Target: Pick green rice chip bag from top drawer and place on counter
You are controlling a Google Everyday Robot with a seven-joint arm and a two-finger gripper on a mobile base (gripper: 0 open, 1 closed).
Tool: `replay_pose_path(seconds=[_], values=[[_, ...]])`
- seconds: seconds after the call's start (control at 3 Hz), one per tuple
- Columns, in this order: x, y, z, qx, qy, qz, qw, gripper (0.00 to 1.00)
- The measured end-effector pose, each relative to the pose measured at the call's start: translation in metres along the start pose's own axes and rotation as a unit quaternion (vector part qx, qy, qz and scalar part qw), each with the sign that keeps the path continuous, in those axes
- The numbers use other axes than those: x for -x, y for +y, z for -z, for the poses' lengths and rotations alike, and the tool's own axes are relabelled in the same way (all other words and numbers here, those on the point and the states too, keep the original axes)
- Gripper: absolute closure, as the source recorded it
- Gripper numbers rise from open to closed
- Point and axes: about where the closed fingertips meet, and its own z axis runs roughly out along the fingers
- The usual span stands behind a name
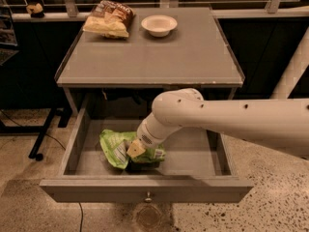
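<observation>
Camera view looked down on the grey cabinet, and the counter (pixel 193 57) filled the upper middle of the frame. Its near half was bare. From the right edge the robot's white arm (pixel 241 120) reached across the middle of the frame, below the counter's front edge, and bent down into the top drawer (pixel 193 156). The drawer stood pulled well out toward the bottom of the frame, over a speckled floor (pixel 270 197).

The green rice chip bag (pixel 112 148) was held crumpled in the gripper, low in the drawer, left of centre and close to the front panel, with its white label panel facing up. A brown-and-yellow chip bag (pixel 108 21) lay at the counter's upper left corner, and a white bowl (pixel 159 24) sat just to its right, apart from it.

The gripper (pixel 136 151) was down on the right part of the green bag, touching it. It had a hold on the bag. A small metal knob (pixel 148 196) marked the middle of the drawer front.
</observation>
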Motion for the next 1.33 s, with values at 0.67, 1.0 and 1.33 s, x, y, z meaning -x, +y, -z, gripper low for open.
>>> replay_pose_path(seconds=[0.67,1.0,1.33], values=[[0.01,0.002,0.097,-0.058,-0.043,0.016,0.9973,1.0],[0.028,-0.01,0.137,-0.102,-0.059,0.026,0.9927,1.0],[0.055,-0.021,0.18,-0.151,-0.081,0.043,0.9842,1.0]])
